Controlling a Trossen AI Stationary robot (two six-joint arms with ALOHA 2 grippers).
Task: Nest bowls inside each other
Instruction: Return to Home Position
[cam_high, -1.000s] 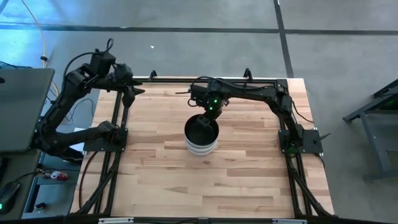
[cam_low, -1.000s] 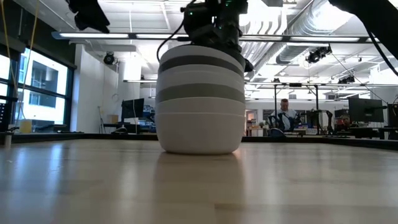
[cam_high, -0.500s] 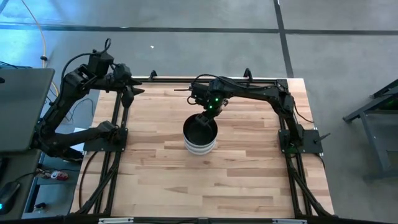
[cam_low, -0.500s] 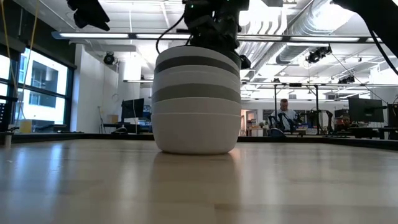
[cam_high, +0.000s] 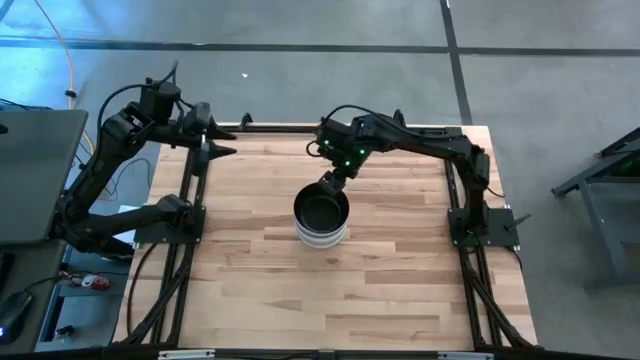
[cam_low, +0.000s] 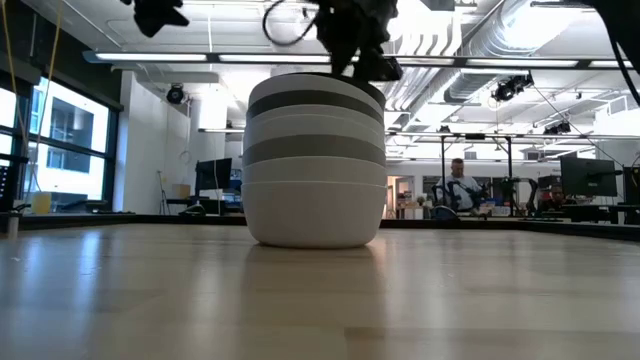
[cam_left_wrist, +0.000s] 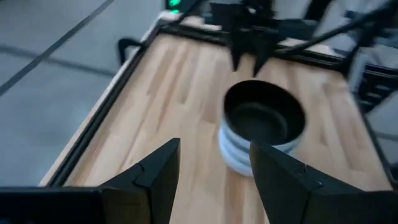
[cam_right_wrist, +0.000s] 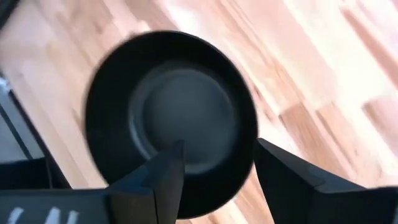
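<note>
From above, the stack (cam_high: 321, 222) sits mid-counter (cam_high: 300, 290), black bowl (cam_high: 321, 208) on top, with no loose bowls, so nesting looks done. My right claw (cam_high: 328, 182) hangs just past its far rim; my left claw (cam_high: 222, 139) waits at the far-left corner. Level view: the stack stands upright. Wrist views: both claws are part open, empty.

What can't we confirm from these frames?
- Bowl count: the high view shows only the black bowl on top; it covers the rest.
- Low view: the stack shows only outer bands; the inner bowls are hidden.
- Low view: the top edge cuts off the right gripper and the left gripper.
</note>
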